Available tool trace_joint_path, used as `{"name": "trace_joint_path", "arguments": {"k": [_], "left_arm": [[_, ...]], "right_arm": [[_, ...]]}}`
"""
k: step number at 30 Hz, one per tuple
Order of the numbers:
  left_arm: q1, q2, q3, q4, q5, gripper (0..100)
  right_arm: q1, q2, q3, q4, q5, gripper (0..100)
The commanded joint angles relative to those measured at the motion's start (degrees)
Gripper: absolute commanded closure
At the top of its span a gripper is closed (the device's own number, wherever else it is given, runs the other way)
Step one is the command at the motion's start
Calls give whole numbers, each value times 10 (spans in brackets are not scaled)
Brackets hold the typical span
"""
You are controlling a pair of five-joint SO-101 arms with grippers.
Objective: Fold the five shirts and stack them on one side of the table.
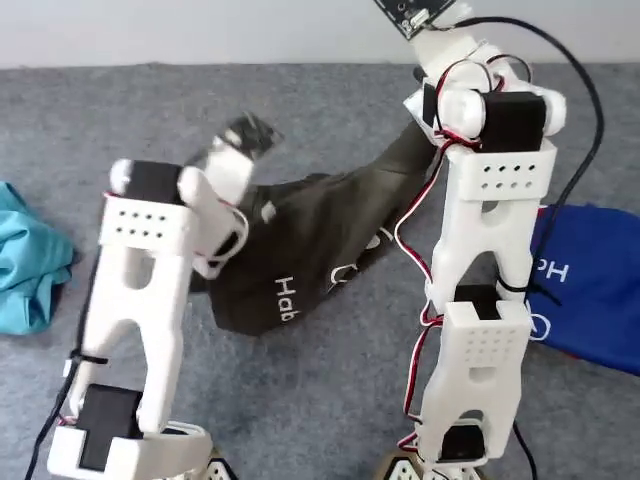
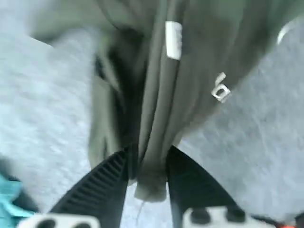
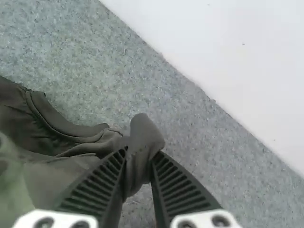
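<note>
Shirt in hand: a dark olive shirt (image 1: 300,250) in the middle of the grey table (image 1: 300,410), stretched between the two arms. Part of it sags onto the cloth, and it looks rumpled rather than spread flat.
Left claw (image 2: 147,164): pinched nearly shut on a bunched fold of the olive shirt, with fabric filling the narrow gap between the jaws.
Right claw (image 3: 138,164): also nearly shut, gripping a wad of the same shirt near the far edge of the table, close to the white wall.
Other shirts: a teal shirt (image 1: 25,265) lies crumpled at the left edge and a blue shirt (image 1: 590,285) lies loose at the right edge, both well apart from the olive one.
Done so far: nothing that I can judge. No neat fold or stack appears on either side.
Left to do: most of the job. This shirt looks to be at the lift-and-spread step, so the folding, the remaining shirts and the stacking all lie ahead.
</note>
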Motion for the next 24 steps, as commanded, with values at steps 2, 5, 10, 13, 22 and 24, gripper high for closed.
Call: {"name": "trace_joint_path", "arguments": {"k": [2,5,10,13,22,24], "left_arm": [[22,-20,56,-12,-8,902],[25,-21,59,-10,-8,900],[32,-24,60,-1,-7,899],[43,-25,59,-1,-4,899],[48,-25,42,10,8,898],[48,-25,41,10,8,897]], "right_arm": [[-4,-33,-15,23,-4,989],[-4,-33,-15,24,-4,989],[-5,-36,-15,24,-4,989],[-5,-37,-15,24,-4,989],[-3,-38,-15,24,-4,989],[-3,-38,-15,24,-4,989]]}}
